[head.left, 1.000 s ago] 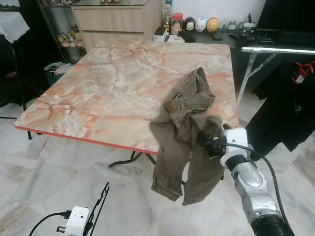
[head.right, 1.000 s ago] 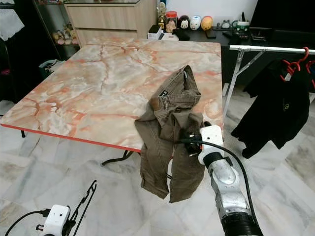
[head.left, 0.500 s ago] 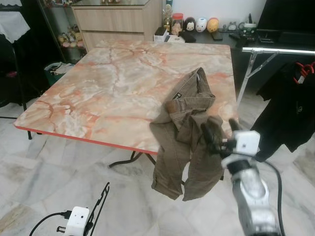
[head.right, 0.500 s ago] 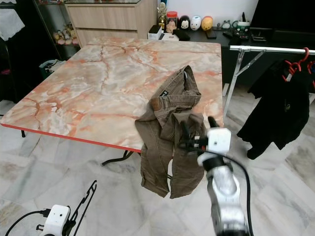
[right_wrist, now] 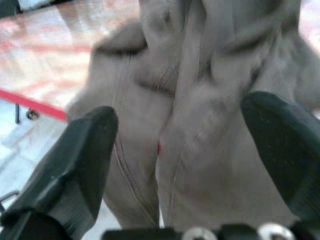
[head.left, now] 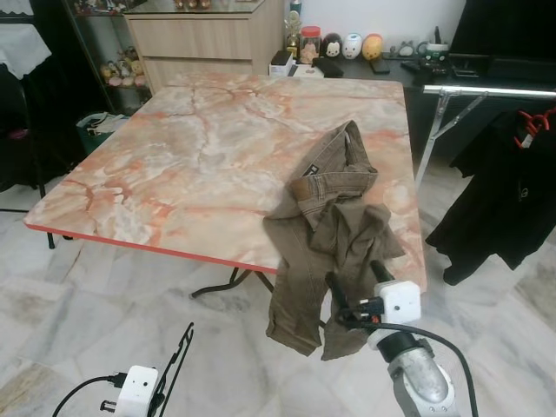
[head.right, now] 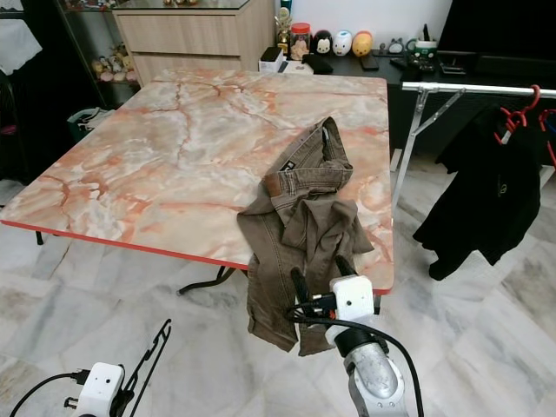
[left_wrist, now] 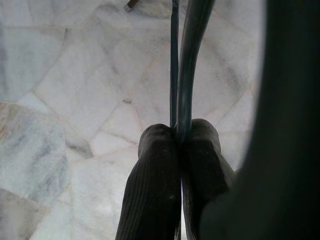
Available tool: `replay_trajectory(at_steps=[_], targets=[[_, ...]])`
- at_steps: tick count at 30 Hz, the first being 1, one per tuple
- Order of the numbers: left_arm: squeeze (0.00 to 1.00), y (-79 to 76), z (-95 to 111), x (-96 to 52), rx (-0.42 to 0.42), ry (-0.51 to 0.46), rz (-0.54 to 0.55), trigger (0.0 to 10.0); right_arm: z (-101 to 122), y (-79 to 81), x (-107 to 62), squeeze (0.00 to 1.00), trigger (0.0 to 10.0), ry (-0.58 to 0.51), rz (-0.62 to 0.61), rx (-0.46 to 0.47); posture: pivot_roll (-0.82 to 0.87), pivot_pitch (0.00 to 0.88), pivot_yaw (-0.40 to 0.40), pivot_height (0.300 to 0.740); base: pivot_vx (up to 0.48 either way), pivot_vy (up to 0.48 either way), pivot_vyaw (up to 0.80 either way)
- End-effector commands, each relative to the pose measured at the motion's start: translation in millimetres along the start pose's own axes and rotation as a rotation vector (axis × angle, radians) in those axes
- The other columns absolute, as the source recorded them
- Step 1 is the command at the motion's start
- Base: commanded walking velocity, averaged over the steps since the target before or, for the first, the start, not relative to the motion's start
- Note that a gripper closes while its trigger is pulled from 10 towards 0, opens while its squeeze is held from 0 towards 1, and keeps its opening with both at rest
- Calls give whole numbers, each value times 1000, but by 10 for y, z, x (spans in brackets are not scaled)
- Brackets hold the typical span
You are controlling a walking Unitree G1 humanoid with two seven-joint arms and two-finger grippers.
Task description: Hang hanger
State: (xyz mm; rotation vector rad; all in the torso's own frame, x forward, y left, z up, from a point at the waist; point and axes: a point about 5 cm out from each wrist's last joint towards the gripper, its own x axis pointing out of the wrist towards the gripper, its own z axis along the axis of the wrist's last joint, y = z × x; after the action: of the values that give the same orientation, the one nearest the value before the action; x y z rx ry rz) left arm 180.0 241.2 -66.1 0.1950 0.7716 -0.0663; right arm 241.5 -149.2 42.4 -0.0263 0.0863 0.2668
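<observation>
Brown trousers (head.left: 330, 221) droop over the marble counter (head.left: 200, 148) edge; a black shirt (head.left: 508, 195) hangs from a rail (head.left: 486, 89).

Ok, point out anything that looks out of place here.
The brown trousers lie crumpled at the marble table's near right corner, their legs spilling over the red edge toward the floor. The right tool sits open in front of the hanging legs. The left tool is shut on a black hanger, low over the floor.

A home living room: marble-look table (head.left: 200, 148), wooden cabinet (head.left: 204, 39), figurines (head.left: 352, 43), clothes rail (head.left: 486, 90)
</observation>
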Motion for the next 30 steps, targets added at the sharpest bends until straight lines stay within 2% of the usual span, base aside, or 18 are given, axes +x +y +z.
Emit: replay_trajectory(at_steps=[1,4,10,25,30], targets=[[0,3,-50,-14,7,27,3,10000,-153,4,-39,0,10000,59,-11,39,109,6,56,740,0,0,0],[0,-4,-60,-14,4,33,6,10000,-447,71,-102,0,10000,190,-10,89,115,8,53,740,0,0,0],[0,-2,-74,-18,0,40,9,10000,-633,119,-173,0,10000,267,-37,106,115,13,56,740,0,0,0],[0,17,-66,-22,5,31,9,10000,-695,109,-156,0,10000,269,-45,101,113,2,55,740,0,0,0],[0,16,-81,-27,5,37,10,10000,-728,85,-164,0,10000,272,-91,109,113,0,54,740,0,0,0]])
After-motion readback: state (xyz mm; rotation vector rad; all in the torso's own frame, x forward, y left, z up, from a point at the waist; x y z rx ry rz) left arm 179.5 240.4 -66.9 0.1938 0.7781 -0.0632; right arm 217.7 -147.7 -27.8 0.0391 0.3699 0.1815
